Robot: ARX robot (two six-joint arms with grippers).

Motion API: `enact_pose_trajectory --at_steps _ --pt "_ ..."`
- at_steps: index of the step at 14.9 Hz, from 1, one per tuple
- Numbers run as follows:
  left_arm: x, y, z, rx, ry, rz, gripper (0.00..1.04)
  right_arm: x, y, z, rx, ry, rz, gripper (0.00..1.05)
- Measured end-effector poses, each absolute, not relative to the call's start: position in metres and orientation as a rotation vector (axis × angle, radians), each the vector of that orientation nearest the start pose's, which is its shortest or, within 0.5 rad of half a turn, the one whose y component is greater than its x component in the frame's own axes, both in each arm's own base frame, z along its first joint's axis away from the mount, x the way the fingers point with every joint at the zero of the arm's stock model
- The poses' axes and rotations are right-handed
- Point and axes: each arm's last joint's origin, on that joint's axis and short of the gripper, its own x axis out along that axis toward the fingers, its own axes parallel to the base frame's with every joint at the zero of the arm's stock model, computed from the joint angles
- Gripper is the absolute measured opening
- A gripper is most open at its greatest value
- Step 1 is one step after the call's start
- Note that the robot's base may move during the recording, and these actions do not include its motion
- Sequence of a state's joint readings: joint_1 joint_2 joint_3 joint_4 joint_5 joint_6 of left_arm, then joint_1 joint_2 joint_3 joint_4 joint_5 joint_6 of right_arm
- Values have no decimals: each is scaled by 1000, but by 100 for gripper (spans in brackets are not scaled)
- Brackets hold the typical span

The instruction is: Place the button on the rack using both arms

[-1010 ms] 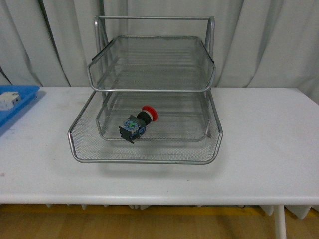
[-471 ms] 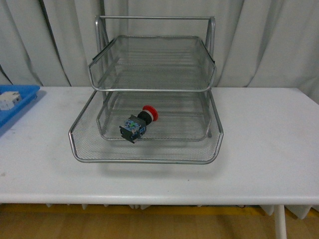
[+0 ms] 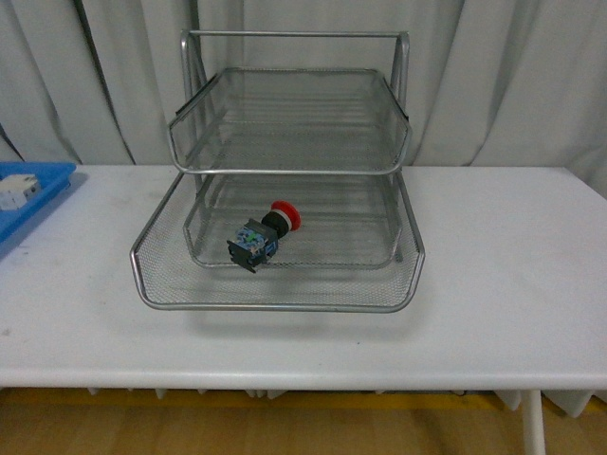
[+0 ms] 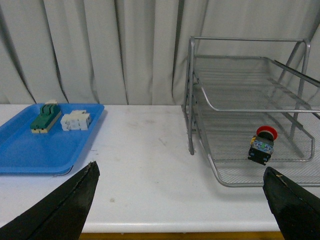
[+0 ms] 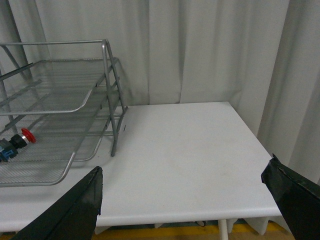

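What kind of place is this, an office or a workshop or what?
Probably a staged robot test area rather than an office: a plain white table before a pale curtain backdrop, holding a silver wire-mesh letter rack and a blue plastic tray of small parts.

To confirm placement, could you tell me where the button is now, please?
In the front view, the button lies on its side on a lower tier of the wire-mesh rack, left of centre, near the front.
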State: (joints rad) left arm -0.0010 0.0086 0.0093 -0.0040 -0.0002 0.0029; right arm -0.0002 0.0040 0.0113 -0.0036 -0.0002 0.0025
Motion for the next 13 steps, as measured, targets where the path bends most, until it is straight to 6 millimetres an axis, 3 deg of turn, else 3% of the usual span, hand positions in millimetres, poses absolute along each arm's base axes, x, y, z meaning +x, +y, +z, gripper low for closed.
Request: enact_pose_trajectory --at_steps 2,4,6,8,10,13 --pt "98 0 166 2 3 -1 98 103 3 165 -65 247 35 98" --pt "98 0 166 1 3 0 98 123 8 173 -69 329 66 98" --pt "98 0 166 2 3 -1 98 154 15 181 -29 412 108 98" --pt "98 0 166 2 3 -1 98 196 27 171 45 548 166 95" --pt "98 0 166 2 3 -1 98 239 52 138 104 761 239 64" --pt "98 0 166 2 3 -1 98 273 96 107 131 912 308 29"
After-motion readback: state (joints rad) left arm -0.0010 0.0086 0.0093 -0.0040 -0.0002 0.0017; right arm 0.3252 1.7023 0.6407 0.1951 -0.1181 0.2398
